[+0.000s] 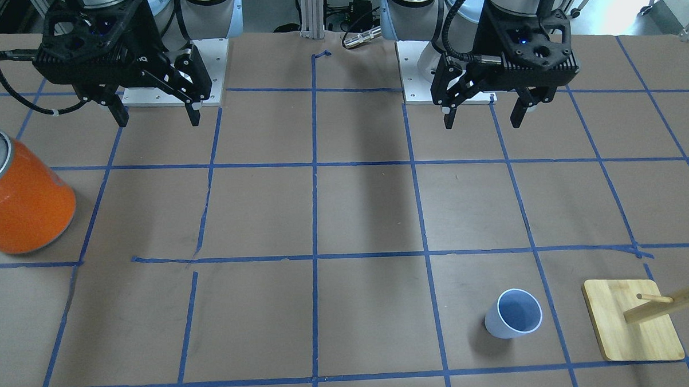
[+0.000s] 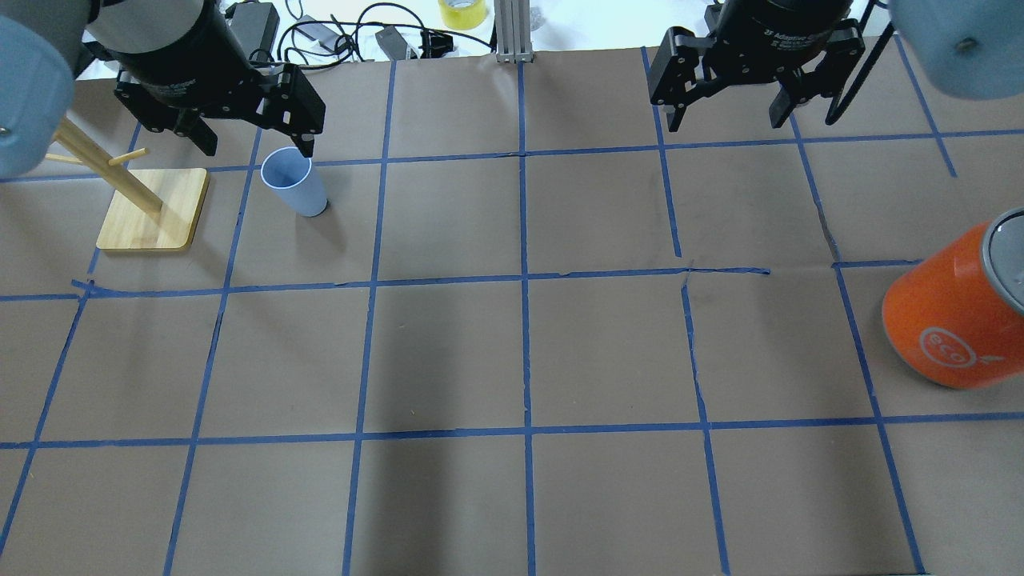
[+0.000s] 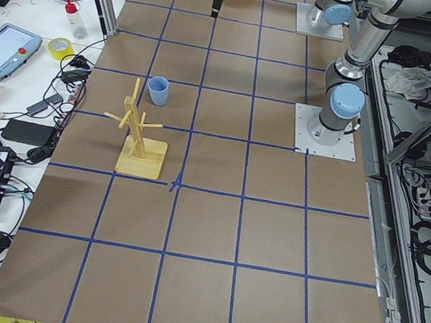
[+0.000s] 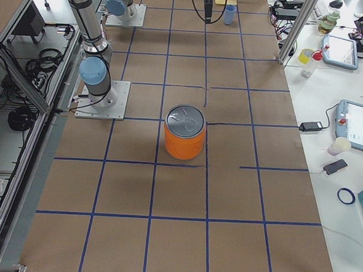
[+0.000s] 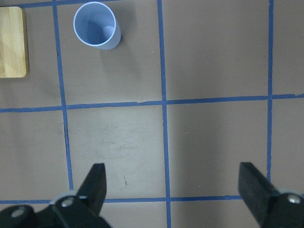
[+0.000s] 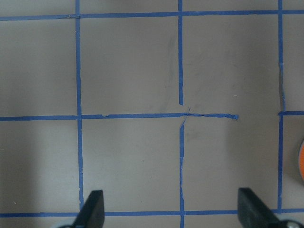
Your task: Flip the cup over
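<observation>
The pale blue cup stands upright, mouth up, on the brown table near the operators' side; it also shows in the overhead view and at the upper left of the left wrist view. My left gripper is open and empty, held high near the robot base, well back from the cup. In the left wrist view the gripper has its jaws wide apart. My right gripper is open and empty, high over the table's other half.
A large orange can with a silver top stands on the table to my right. A wooden peg rack on a square base stands right beside the cup. Blue tape lines grid the table.
</observation>
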`<state>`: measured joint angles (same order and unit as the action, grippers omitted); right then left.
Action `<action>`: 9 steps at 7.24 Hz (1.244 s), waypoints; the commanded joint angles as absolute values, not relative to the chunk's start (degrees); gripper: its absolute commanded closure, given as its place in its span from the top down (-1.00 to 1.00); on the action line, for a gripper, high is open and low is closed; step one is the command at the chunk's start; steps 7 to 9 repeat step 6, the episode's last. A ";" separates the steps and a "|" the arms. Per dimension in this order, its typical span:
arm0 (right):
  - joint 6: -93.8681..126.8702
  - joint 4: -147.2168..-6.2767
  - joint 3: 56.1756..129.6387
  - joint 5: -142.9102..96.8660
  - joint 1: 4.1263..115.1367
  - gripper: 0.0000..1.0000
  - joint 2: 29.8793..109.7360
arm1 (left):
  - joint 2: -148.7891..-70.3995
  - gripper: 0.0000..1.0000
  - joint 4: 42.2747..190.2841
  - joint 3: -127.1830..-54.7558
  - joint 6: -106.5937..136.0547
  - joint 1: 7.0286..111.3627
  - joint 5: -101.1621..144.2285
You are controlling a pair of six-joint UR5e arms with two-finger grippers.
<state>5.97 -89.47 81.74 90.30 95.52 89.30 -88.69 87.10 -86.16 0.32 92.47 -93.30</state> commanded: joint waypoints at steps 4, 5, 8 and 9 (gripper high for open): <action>6.15 -89.47 81.74 90.18 95.54 1.00 89.30 | -87.71 1.00 87.54 -87.19 0.44 92.64 -93.43; 6.07 -89.47 81.74 90.09 95.45 1.00 89.30 | -87.71 1.00 87.54 -87.19 0.44 92.55 -93.43; 6.15 -89.47 81.74 90.09 95.54 1.00 89.30 | -87.71 1.00 87.54 -87.19 0.44 92.64 -93.51; 6.15 -89.47 81.74 90.09 95.54 1.00 89.30 | -87.71 1.00 87.54 -87.19 0.44 92.64 -93.51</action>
